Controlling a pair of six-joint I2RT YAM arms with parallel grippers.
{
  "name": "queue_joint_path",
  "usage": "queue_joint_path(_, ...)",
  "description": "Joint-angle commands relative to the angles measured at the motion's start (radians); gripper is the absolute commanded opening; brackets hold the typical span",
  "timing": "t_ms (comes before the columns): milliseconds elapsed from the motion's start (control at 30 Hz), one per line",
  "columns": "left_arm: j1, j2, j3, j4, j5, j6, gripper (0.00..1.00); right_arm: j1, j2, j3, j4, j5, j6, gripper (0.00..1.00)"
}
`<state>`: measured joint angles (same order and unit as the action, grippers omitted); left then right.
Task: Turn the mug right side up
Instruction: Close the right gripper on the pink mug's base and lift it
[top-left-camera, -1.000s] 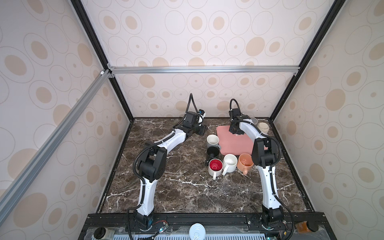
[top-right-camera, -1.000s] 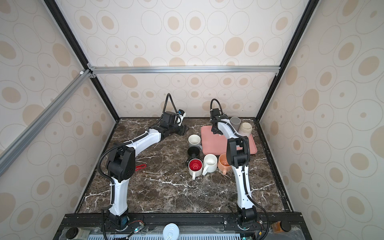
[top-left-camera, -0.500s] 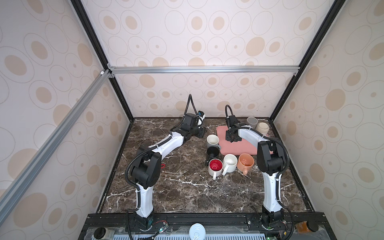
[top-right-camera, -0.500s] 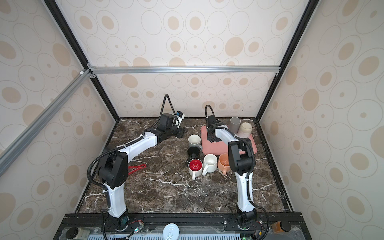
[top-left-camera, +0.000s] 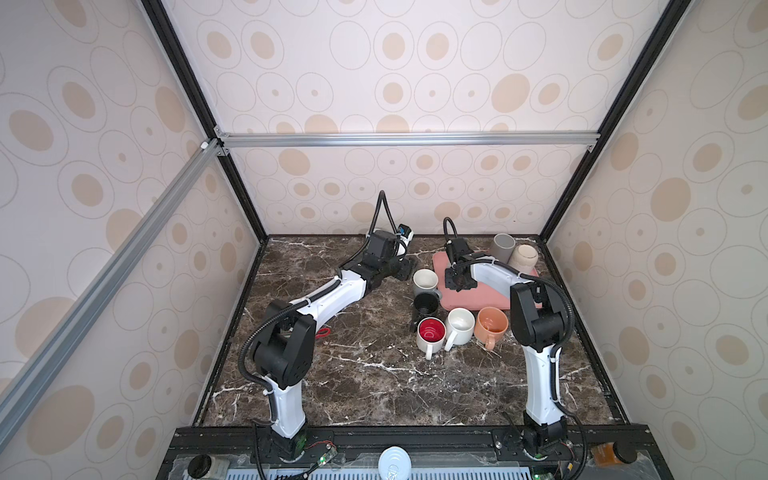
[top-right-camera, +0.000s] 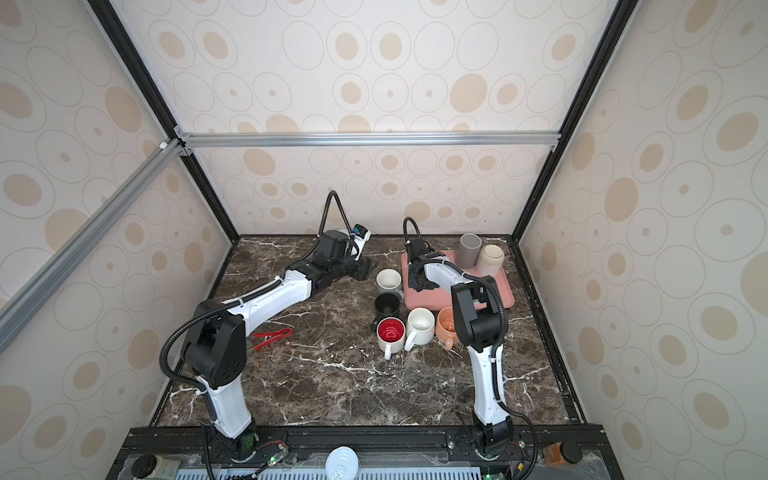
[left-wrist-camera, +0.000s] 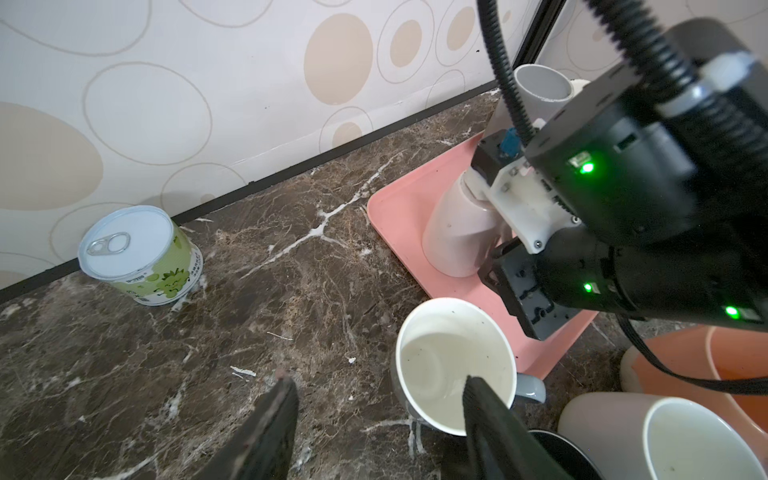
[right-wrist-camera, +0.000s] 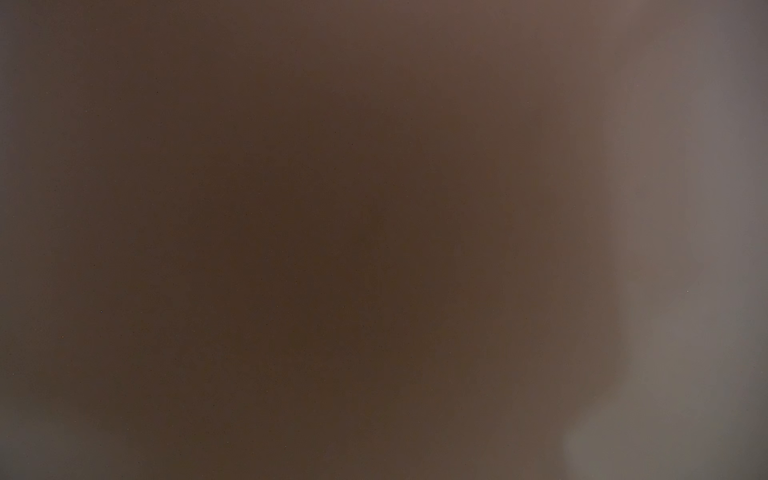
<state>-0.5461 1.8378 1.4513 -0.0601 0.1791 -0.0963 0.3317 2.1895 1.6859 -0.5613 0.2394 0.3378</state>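
Observation:
A white mug (left-wrist-camera: 455, 232) stands mouth-down and tilted on the pink tray (left-wrist-camera: 399, 208), at the tray's left edge. My right gripper (top-left-camera: 457, 282) (top-right-camera: 419, 284) sits down on it, shut on the mug; its fingertips are hidden behind the mug and the wrist. Both top views hide the mug under that gripper. The right wrist view is a brown blur with nothing readable. My left gripper (left-wrist-camera: 378, 384) (top-left-camera: 405, 268) hangs open above the marble, beside an upright cream mug (left-wrist-camera: 453, 365), holding nothing.
Upright mugs cluster in front of the tray: cream (top-left-camera: 424, 281), black (top-left-camera: 426, 303), red-lined (top-left-camera: 431, 332), white (top-left-camera: 459, 324), orange (top-left-camera: 490, 326). A grey cup (top-left-camera: 503, 246) and a beige one (top-left-camera: 523, 257) stand at the tray's back. A tin can (left-wrist-camera: 141, 253) sits by the back wall; red tongs (top-right-camera: 272, 336) lie at left.
My right gripper has moved from the tray's back, near the grey cup, forward and left to the tray's left edge. The left arm's elbow has swung outward; its gripper stays open.

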Motion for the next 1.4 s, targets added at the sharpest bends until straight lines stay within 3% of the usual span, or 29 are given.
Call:
queue_joint_path(0,-0.004,-0.05,-0.021,0.021,-0.032,0.023,0.64,0.003,0.01,0.028,-0.043,0.029,-0.015,0.15)
queue_joint_path(267,-0.004,-0.061,-0.028,0.019,-0.04,0.043,0.65,0.012,-0.074,0.008,-0.033,0.063,-0.058,0.0)
queue_joint_path(533,-0.003,-0.078,-0.044,0.039,-0.035,0.035,0.65,0.036,-0.186,-0.041,0.002,0.079,-0.075,0.0)
queue_joint_path(733,0.001,-0.107,-0.072,0.06,-0.032,0.024,0.65,0.038,-0.298,-0.134,0.097,0.029,-0.032,0.0)
queue_joint_path(1000,0.06,-0.179,-0.121,0.129,0.043,-0.071,0.72,0.038,-0.423,-0.229,0.243,-0.193,0.014,0.0)
queue_joint_path(1367,0.226,-0.286,-0.266,0.386,0.371,-0.345,0.79,0.038,-0.512,-0.357,0.599,-0.637,0.169,0.0)
